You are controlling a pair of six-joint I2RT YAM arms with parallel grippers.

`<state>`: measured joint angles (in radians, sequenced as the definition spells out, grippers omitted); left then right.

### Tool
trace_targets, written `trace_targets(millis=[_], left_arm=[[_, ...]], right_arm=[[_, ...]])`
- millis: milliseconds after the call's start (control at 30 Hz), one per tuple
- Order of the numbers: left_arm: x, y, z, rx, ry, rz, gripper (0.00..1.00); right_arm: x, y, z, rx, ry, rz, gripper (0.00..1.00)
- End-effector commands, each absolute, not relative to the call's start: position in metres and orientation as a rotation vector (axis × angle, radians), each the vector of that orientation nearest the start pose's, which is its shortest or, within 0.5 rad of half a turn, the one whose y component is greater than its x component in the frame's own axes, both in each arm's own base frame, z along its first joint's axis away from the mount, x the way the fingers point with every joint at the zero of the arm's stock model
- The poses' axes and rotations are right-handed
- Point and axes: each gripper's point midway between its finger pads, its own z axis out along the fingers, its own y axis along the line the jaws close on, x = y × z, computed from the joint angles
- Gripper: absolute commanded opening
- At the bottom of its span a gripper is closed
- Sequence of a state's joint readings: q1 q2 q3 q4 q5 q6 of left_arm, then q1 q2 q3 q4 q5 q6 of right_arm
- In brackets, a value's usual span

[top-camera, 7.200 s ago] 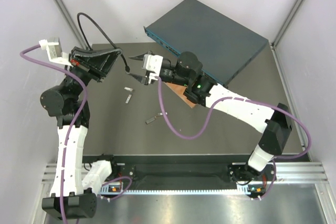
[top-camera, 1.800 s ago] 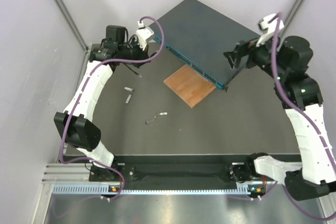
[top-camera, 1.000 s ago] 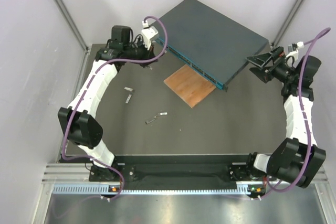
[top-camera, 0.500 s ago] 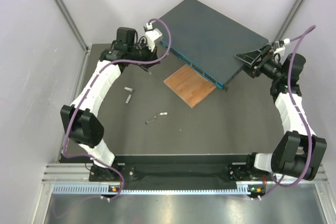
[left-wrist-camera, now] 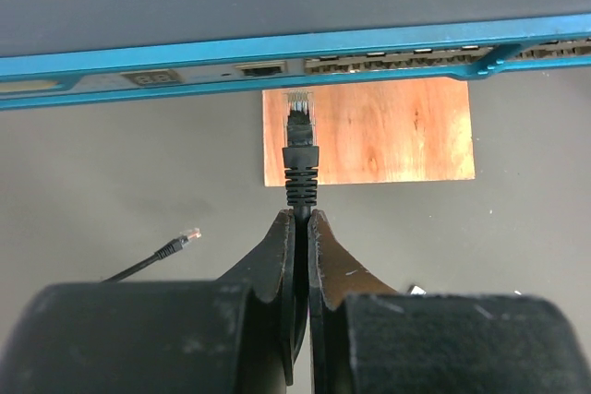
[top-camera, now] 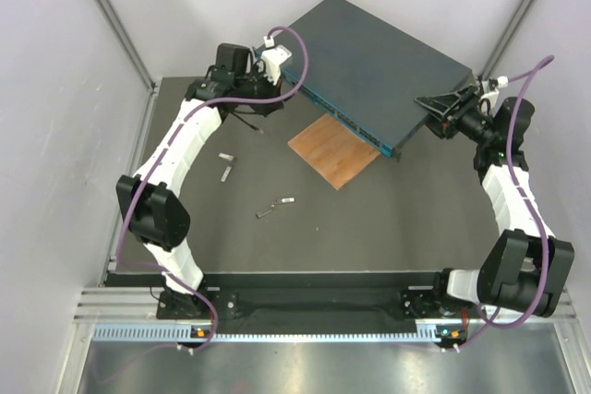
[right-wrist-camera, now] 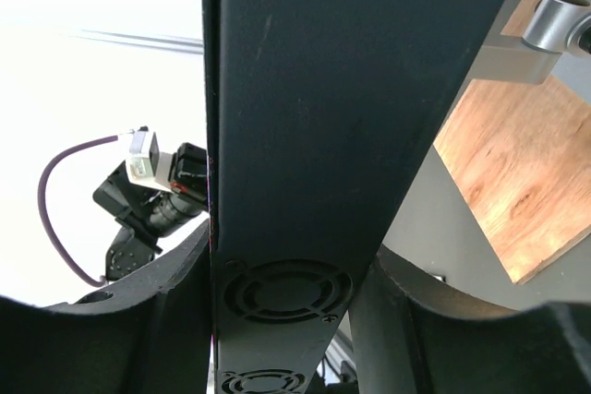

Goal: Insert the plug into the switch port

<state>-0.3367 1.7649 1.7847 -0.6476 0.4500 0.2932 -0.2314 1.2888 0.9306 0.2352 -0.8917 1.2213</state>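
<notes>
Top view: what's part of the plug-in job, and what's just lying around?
In use:
- pale clear plug on thin black cable, held in left gripper
- small rectangular switch port just ahead of it
- wide dark blue-grey network switch, teal front
- right gripper straddling its end

Lying about:
- brown wooden square board
- small loose grey pieces

Wooden square board [top-camera: 334, 151], loose grey pieces [top-camera: 274, 208] on dark table [top-camera: 388, 228]
</notes>
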Motion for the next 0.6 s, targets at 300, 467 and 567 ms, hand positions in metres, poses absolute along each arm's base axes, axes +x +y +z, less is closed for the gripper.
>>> trace_targets(millis=[300, 467, 567], left_arm=[[0.439, -0.217, 0.311, 0.828, 1.904, -0.476, 0.00], [0.438, -0.217, 0.318, 0.824, 1.895, -0.476, 0.00], [0.438, -0.216, 0.321, 0.822, 1.890, -0.472, 0.00]], right_arm=[[0.379, 0.083, 0.319, 0.376, 1.730, 1.323, 0.00], [0.379, 0.083, 0.317, 0.376, 1.735, 1.320, 0.00], [0.380, 0.083, 0.317, 0.373, 1.733, 1.321, 0.00]])
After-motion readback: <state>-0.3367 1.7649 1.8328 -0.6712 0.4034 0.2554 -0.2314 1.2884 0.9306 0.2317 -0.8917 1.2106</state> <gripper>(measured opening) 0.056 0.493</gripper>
